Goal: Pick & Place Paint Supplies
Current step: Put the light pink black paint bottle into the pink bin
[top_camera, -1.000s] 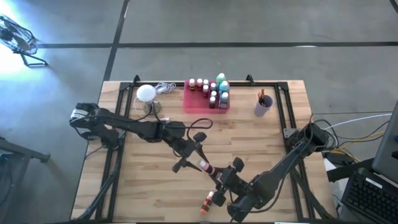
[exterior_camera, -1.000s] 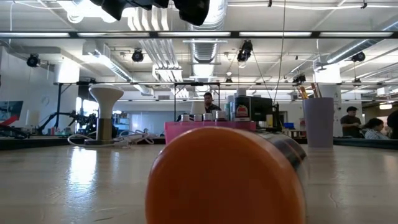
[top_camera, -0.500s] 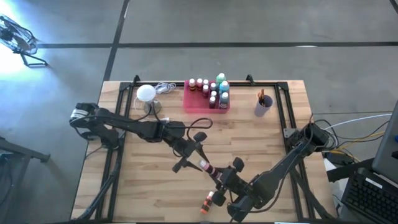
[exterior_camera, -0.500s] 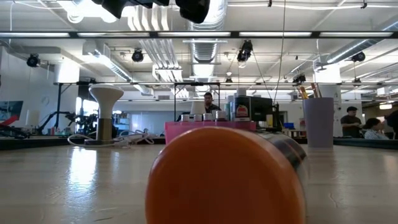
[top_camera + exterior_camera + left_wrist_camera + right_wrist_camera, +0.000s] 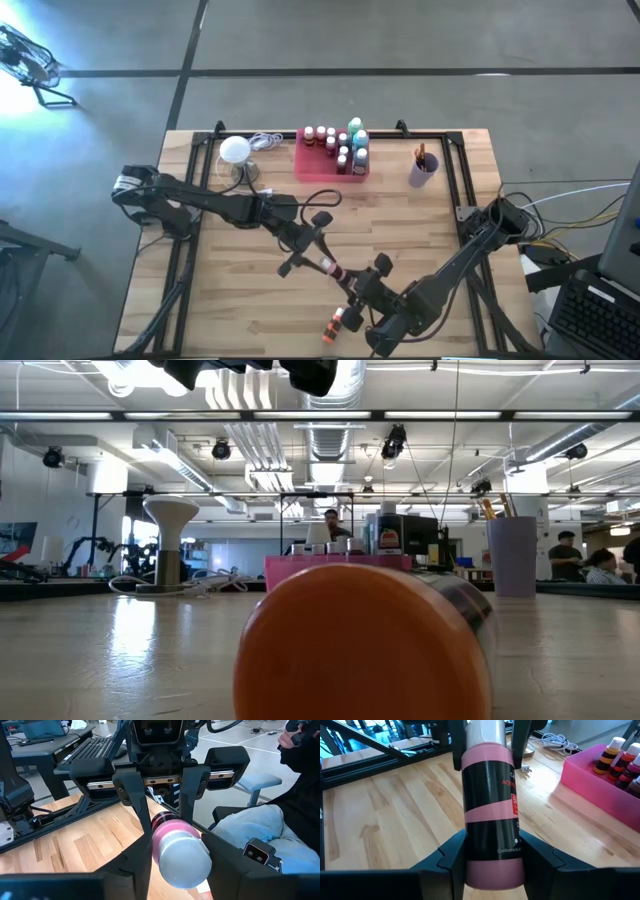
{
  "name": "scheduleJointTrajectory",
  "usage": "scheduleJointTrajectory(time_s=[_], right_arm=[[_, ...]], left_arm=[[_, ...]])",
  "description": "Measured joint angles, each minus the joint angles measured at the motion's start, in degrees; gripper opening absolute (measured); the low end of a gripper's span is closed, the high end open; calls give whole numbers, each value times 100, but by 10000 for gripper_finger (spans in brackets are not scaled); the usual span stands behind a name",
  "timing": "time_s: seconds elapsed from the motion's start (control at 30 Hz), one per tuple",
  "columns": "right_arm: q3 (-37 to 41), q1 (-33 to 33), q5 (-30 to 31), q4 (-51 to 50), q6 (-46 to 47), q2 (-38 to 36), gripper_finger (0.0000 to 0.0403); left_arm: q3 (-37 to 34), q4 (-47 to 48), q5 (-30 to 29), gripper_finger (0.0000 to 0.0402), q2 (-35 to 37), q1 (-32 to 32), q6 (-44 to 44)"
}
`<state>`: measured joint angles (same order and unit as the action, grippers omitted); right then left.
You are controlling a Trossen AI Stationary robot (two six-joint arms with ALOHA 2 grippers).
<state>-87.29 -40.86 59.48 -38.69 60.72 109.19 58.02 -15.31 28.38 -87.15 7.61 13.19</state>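
Observation:
A pink bottle (image 5: 331, 268) with a black label and a white cap hangs above the middle of the table, between my two grippers. My left gripper (image 5: 320, 259) comes from the table's left and is shut on its cap end. My right gripper (image 5: 352, 287) comes from the near right and is shut on its bottom end. The two grippers face each other along the bottle. An orange bottle (image 5: 335, 323) lies on its side near the table's front edge and fills the low view (image 5: 365, 645). My left gripper pinches the bottle's white cap (image 5: 182, 857) between its two fingers (image 5: 458, 740), one on each side. The fingers run along the bottle from its cap end, nearly level. The bottle is clear of the table. My right gripper pinches the bottle's pink bottom end (image 5: 492, 867) between its two fingers (image 5: 134, 795), one on each side. The fingers lie along the bottle and slant down from the near right. The bottle lies roughly level in the hold, its cap pointing away from this gripper.
A pink tray (image 5: 306, 166) with several small and two larger bottles stands at the far middle. Left of it stand a white globe lamp (image 5: 235, 150) and its cord. A purple cup (image 5: 423, 168) with brushes is at the far right. Bare wood lies around the grippers.

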Motion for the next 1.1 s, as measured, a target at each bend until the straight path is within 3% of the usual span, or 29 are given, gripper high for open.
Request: scheduleJointTrajectory(time_s=[0.1,0.33,0.8,0.9,1.1], right_arm=[[0,0,-4,-1,3,4,145],[0,0,-44,4,36,7,169],[0,-13,-892,-144,94,4,197],[0,-50,-1005,-709,553,3,200],[54,-94,-858,-2407,2291,-7,189]], left_arm=[[0,8,-1,135,0,-1,19],[0,161,-16,143,11,-2,24],[-4,907,-78,141,274,-3,282],[94,1692,-782,141,459,-2,697],[495,3006,-3328,141,511,-43,1454]])
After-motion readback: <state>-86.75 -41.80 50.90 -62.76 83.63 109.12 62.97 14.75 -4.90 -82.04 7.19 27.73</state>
